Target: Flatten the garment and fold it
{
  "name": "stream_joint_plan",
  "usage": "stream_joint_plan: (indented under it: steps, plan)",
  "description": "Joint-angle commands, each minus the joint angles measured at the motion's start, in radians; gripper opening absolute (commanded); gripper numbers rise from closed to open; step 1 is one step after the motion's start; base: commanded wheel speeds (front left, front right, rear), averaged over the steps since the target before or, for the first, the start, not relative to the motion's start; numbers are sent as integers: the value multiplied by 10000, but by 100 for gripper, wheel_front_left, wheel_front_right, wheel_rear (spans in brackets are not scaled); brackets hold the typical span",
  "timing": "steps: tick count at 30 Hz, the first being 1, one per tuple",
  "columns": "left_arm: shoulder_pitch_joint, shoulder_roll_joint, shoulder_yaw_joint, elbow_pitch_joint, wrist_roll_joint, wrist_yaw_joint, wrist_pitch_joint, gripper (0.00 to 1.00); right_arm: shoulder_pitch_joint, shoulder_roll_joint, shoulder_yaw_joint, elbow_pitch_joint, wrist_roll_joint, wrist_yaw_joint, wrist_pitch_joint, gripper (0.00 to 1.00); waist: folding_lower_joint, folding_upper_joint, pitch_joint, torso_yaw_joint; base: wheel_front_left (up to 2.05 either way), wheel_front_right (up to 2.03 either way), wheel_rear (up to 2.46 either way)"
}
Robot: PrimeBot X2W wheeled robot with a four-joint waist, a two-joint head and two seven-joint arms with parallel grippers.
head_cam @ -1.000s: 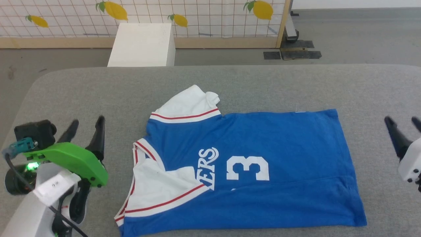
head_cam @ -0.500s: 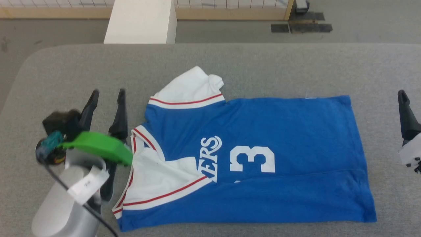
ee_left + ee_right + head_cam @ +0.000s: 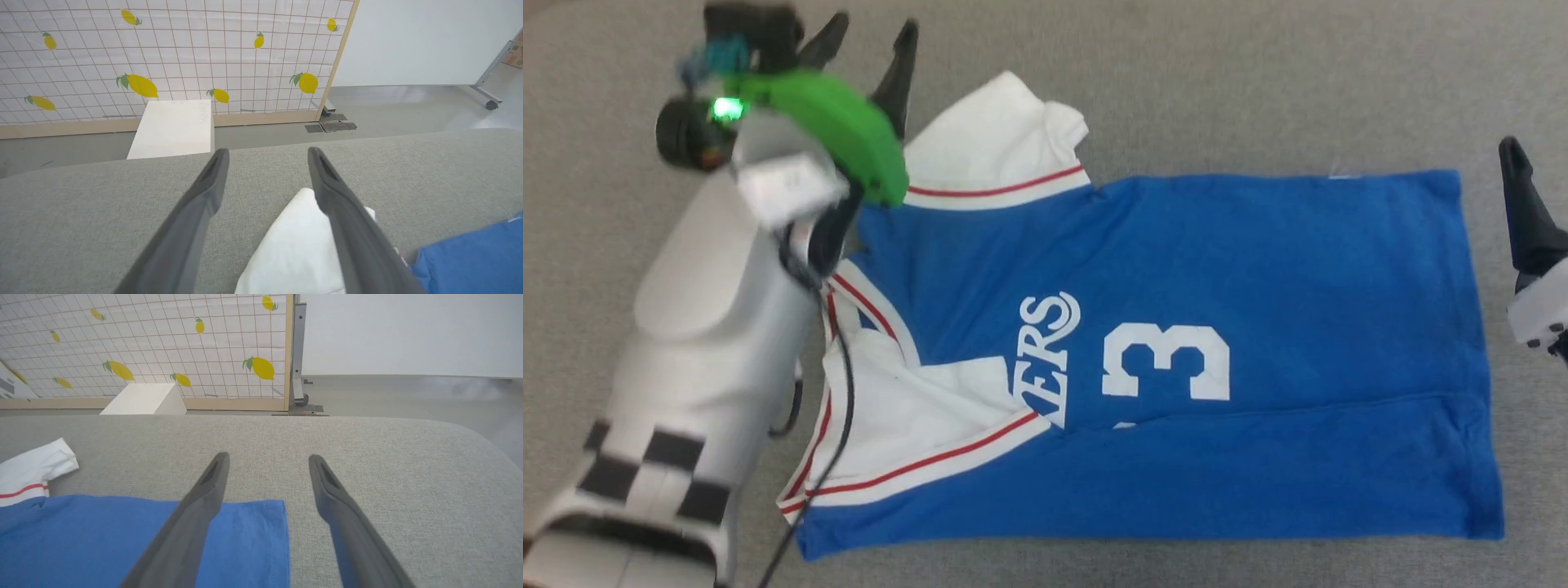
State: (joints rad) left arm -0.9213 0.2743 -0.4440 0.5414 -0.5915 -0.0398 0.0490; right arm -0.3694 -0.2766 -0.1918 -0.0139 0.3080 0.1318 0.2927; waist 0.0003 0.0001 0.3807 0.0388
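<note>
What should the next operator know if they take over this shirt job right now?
Left gripper: open, empty, above the edge of the far white sleeve.
Right gripper: open, empty, over the shirt's far hem corner.
Shirt: print up on the grey table, mostly spread.
Done: body laid out.
To do: the near sleeve lies folded across the chest and the near edge is turned over the print; flatten those, then fold.
</note>
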Motion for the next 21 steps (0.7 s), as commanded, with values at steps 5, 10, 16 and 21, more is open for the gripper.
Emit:
stream_joint_plan:
  steps: [5, 10, 16, 21]
  plan:
    - [-1728, -373, -505, 1728, -132, -281, 2233, 100, -249, 4, 171, -284, 47, -11, 248, 100, -3, -1, 967, -329, 0, 0, 0]
    - [-2943, -582, -876, 2788, -196, -268, 4350, 100, -188, 71, 198, -469, 44, -11, 366, 100, -3, -1, 1283, -628, 0, 0, 0]
    - [-3674, -819, -1417, 3375, 6, -276, 5804, 100, -61, 131, 46, -608, 65, -11, 408, 100, -3, -1, 1578, -837, 0, 0, 0]
    - [-3658, -790, -1827, 3935, 238, -100, 6671, 100, -33, 193, 38, -689, 81, -11, 389, 100, -3, -1, 1705, -986, 0, 0, 0]
